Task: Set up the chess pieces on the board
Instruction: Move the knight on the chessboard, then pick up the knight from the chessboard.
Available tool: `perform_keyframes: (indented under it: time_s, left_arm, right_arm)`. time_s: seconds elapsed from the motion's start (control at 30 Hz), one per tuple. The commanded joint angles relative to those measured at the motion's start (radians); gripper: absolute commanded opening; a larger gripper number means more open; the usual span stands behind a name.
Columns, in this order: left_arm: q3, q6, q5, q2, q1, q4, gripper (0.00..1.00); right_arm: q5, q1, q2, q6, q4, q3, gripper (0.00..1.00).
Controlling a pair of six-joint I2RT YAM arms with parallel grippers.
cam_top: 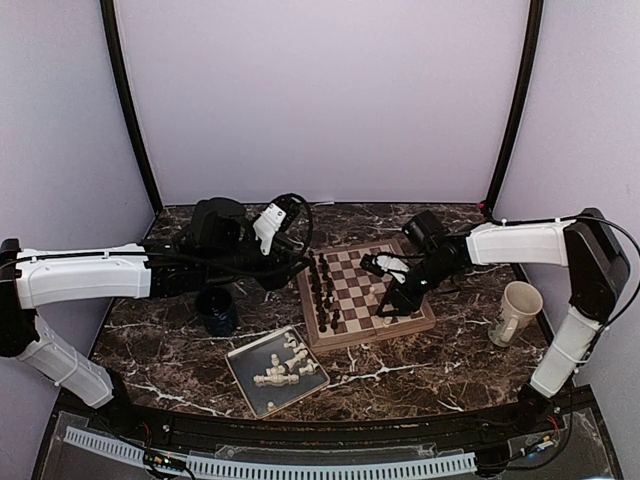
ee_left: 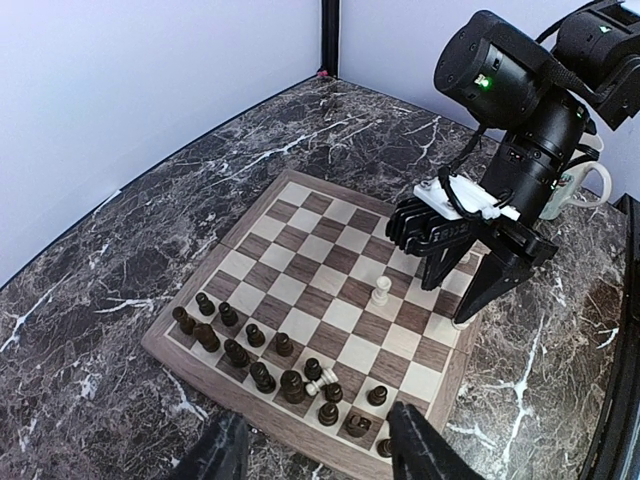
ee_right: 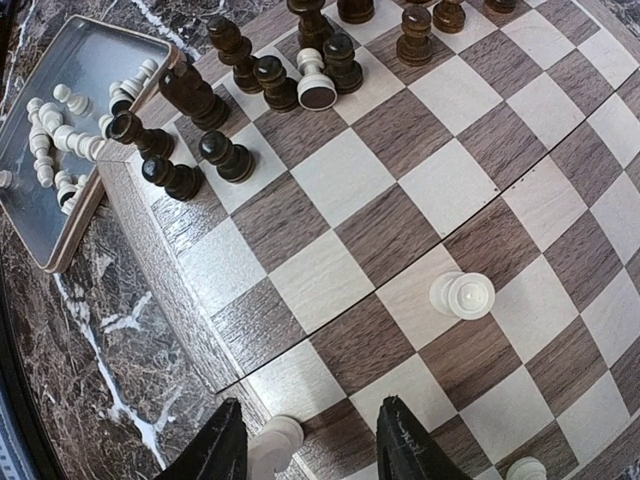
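Nearest, the grey tray (cam_top: pixel 243 383) holds most of the cream-white chess pieces (cam_top: pixel 282 368) in a loose heap, none of them on a home square. Just beyond lies the board (cam_top: pixel 380 333), with the dark pieces (cam_top: pixel 322 285) crowded along its left side and one fallen white piece (ee_right: pixel 315 85) on its side among them. Over the board's right half hangs the right gripper (ee_right: pixel 312 405), jaws about half open and clamping nothing. An edge pawn (ee_right: pixel 275 447) sits at the board's rim just inside one finger, and a second pawn (ee_right: pixel 462 295) stands farther in. Farther back, the left gripper (ee_left: pixel 318 425) hovers above the dark ranks, likewise half open and empty. The likeliest slip, I judge, is a sideways drift of the right finger toppling the edge pawn or nudging it off the rim. Reaching for the fallen white piece carries a second risk, since the dark pieces stand tight around it and a wide jaw could scatter them. With both arms over one board, their wrists could also meet. A blue mug (cam_top: pixel 216 312) sits left of the board beside the left arm, close to any route toward the tray. A cream mug (cam_top: pixel 513 315) stands well apart on the right. Behind everything, only the plain walls.
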Motion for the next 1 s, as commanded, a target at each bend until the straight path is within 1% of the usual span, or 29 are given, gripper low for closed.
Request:
perform_keyframes:
  time_s: [0.0, 0.27, 0.37, 0.57, 0.83, 0.97]
  left_arm:
    - [-0.014, 0.009, 0.014, -0.016, -0.002, 0.010, 0.51]
    - [-0.014, 0.008, 0.020, -0.009, -0.002, 0.014, 0.51]
    - [-0.014, 0.007, 0.022, -0.012, -0.002, 0.004, 0.50]
    - [-0.027, 0.019, -0.002, -0.030, -0.002, -0.007, 0.51]
    - [-0.025, 0.031, -0.004, -0.019, -0.002, -0.017, 0.51]
    - [-0.029, 0.026, -0.003, -0.019, -0.002, -0.012, 0.51]
  right_arm:
    - [-0.010, 0.010, -0.026, -0.008, -0.031, 0.027, 0.45]
    - [-0.010, 0.010, -0.014, -0.001, -0.054, 0.133, 0.45]
    - [-0.015, 0.010, -0.021, -0.022, -0.100, 0.153, 0.44]
    - [0.013, 0.037, -0.062, -0.137, -0.203, 0.092, 0.42]
    - [0.077, 0.072, -0.039, -0.134, -0.192, 0.040, 0.42]
    - [0.100, 0.077, -0.021, -0.132, -0.179, 0.034, 0.38]
